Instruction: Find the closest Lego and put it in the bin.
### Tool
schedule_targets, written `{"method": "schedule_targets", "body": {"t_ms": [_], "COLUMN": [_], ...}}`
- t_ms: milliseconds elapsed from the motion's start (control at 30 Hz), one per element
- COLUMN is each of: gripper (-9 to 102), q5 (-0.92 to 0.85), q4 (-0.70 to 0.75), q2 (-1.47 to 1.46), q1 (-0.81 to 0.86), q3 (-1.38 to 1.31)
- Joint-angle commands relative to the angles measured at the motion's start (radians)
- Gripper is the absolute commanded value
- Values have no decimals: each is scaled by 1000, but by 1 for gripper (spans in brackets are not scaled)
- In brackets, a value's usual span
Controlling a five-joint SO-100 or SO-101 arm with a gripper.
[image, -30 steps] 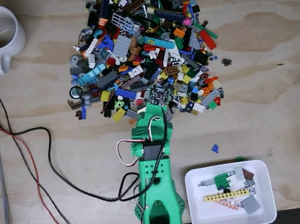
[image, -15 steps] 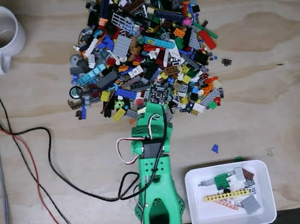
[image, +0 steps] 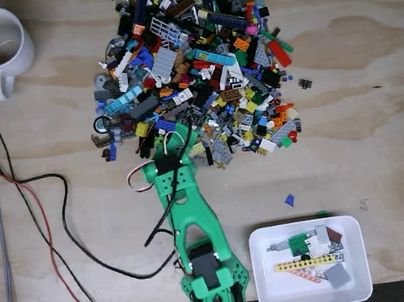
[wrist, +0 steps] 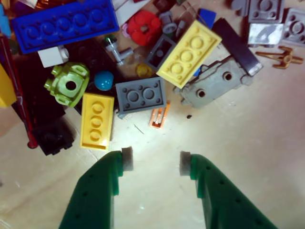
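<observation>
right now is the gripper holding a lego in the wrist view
No, the gripper is open with bare table between its fingertips, short of the small orange piece.

Green end effector (wrist: 156,163), yellow Lego plate (wrist: 97,120), grey Lego plate (wrist: 140,96), white bin (image: 314,298)

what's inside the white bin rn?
The white bin holds a few Lego pieces: a long yellow beam, green, grey and white bits. Anything under them is covered.

Lego: small orange piece (wrist: 159,116) flat on the wood at the pile's near edge.
Bin: white tray (image: 269,291), lower right, holding several bricks.
</observation>
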Motion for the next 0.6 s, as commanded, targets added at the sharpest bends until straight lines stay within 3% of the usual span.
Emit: {"method": "schedule_targets", "body": {"t_ms": [0, 567], "gripper": [16, 18], "q5": [117, 178], "q4": [-26, -63], "q2": [-71, -244], "q1": [-38, -89], "q3": [-144, -227]}}
